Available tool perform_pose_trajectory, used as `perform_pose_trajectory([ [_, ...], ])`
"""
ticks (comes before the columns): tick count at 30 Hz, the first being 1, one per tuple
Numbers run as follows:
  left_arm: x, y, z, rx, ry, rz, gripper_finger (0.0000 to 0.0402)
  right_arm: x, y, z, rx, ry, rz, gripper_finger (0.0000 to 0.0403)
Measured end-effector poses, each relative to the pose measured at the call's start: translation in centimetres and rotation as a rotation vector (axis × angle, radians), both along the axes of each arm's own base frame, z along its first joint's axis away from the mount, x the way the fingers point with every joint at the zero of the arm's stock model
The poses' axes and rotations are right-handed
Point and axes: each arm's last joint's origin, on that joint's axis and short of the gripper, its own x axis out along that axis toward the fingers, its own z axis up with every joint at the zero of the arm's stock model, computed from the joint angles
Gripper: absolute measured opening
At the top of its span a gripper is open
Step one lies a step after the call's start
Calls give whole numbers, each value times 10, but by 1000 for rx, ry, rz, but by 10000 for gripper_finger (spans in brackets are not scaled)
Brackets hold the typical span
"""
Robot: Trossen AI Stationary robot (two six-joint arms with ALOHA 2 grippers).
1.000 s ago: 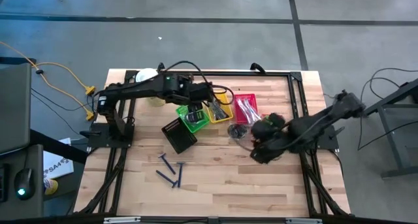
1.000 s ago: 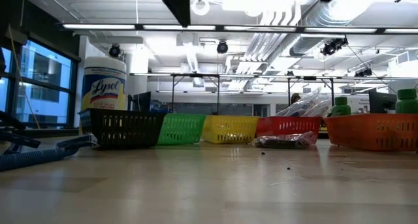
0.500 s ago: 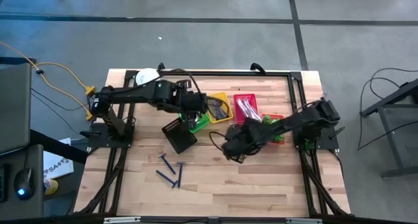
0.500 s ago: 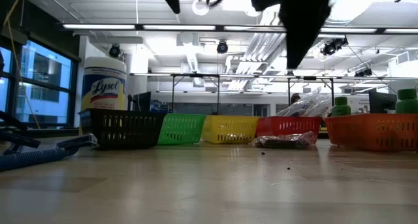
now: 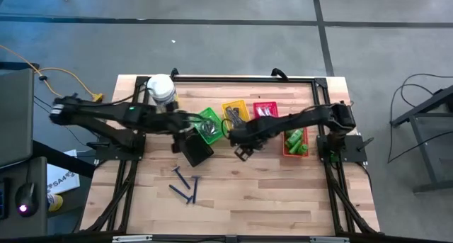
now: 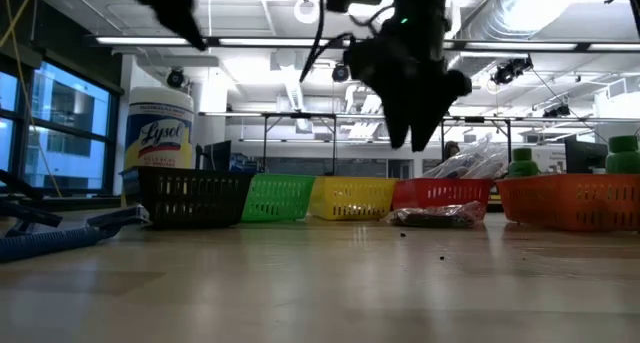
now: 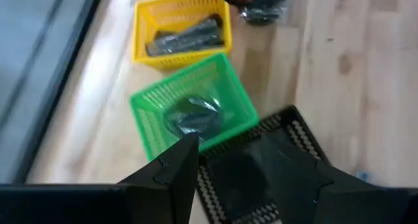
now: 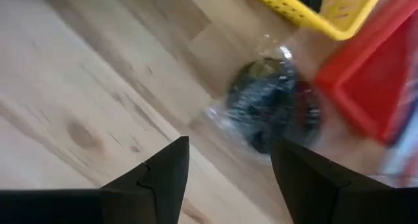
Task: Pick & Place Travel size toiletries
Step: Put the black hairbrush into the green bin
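Note:
In the right wrist view a clear-bagged dark round piece [image 8: 269, 112] lies on the wood beside the yellow basket [image 8: 313, 7] and the red basket [image 8: 366, 87]. My right gripper [image 8: 228, 165] hangs open above it, near the table's middle [image 5: 241, 138]. My left gripper [image 7: 251, 178] is open over the black basket [image 7: 261, 162], touching nothing. Another bagged piece [image 7: 192, 116] lies in the green basket [image 7: 153, 119]. Dark grey strips [image 7: 186, 36] fill the yellow basket. Three blue razors [image 5: 184, 185] lie flat on the table. Green bottles [image 5: 296, 140] lie in the orange basket.
A white tub with a yellow label [image 5: 161, 87] stands at the far left. The baskets sit in a row across the far half: black [image 5: 195, 147], green [image 5: 209, 122], yellow [image 5: 236, 114], red [image 5: 265, 112], orange [image 5: 287, 149]. Bare wood spans the near half around the razors.
My right arm has swung from over the orange basket toward the table's left, ending above the bagged piece by the yellow basket. My left arm has drawn back from over the green basket toward the left edge, uncovering the green and yellow baskets.

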Motion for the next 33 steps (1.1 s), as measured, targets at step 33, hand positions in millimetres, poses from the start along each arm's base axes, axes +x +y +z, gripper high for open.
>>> perform_pose_trajectory([
  [33,-94,11,0,-152,-293,81,159,20,-24,-74,23,131,-574,259],
])
